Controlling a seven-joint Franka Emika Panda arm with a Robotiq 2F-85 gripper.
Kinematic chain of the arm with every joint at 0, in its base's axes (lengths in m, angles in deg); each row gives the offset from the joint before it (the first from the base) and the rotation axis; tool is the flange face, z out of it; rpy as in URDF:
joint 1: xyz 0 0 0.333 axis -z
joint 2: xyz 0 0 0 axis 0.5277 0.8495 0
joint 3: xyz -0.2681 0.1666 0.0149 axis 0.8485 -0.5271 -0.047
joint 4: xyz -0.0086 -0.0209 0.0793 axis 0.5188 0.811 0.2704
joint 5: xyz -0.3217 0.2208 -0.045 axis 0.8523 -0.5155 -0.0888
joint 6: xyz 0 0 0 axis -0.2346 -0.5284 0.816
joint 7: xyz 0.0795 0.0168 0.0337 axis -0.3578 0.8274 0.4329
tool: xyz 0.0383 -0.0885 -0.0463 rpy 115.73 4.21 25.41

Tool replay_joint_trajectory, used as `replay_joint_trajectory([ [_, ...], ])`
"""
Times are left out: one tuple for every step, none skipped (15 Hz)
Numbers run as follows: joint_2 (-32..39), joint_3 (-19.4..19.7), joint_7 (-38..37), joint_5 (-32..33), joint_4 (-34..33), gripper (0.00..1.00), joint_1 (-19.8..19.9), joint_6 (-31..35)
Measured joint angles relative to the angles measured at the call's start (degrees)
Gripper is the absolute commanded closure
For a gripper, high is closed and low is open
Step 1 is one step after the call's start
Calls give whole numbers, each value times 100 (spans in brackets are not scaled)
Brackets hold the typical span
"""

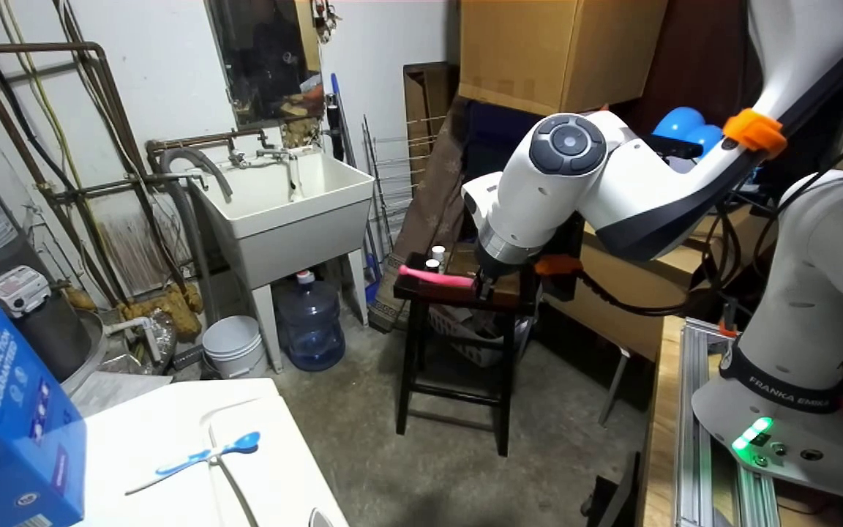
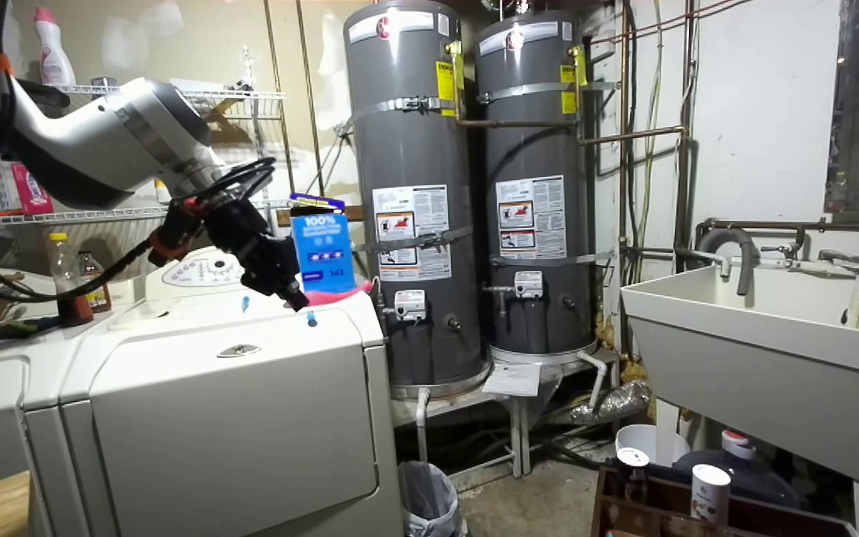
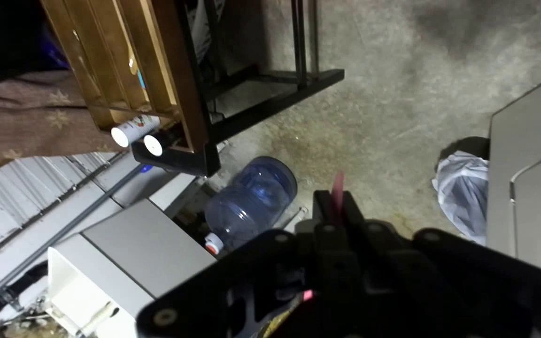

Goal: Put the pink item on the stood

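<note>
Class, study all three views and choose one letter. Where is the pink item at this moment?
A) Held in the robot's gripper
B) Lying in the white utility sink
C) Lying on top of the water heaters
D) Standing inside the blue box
A, because the wrist view shows the pink item pinched in the gripper, with the concrete floor visible beyond it.
</note>
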Motion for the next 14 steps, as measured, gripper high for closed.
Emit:
replay_joint_trajectory([
  [52, 24, 118, 48, 2, 99, 179, -3],
  [122, 70, 289, 103, -11, 99, 347, 19],
  [211, 146, 500, 170, -40, 99, 504, 82],
  [318, 267, 748, 301, -92, 99, 673, 189],
  [436, 417, 1033, 442, -155, 99, 856, 351],
  [564, 609, 1338, 618, -240, 99, 1033, 553],
  [712, 833, 1641, 794, -348, 99, 1215, 773],
  [881, 1061, 1944, 906, -492, 99, 1406, 960],
  [1062, 1263, 2221, 930, -664, 99, 1577, 1077],
  [1268, 1438, 2455, 930, -863, 99, 1728, 1162],
  [1480, 1571, 2600, 897, -1074, 96, 1849, 1179],
  [1678, 1652, 2626, 862, -1291, 96, 1930, 1034],
  [1842, 1687, 2626, 845, -1474, 96, 1964, 880],
  [1959, 1691, 2625, 835, -1600, 96, 1966, 801],
])
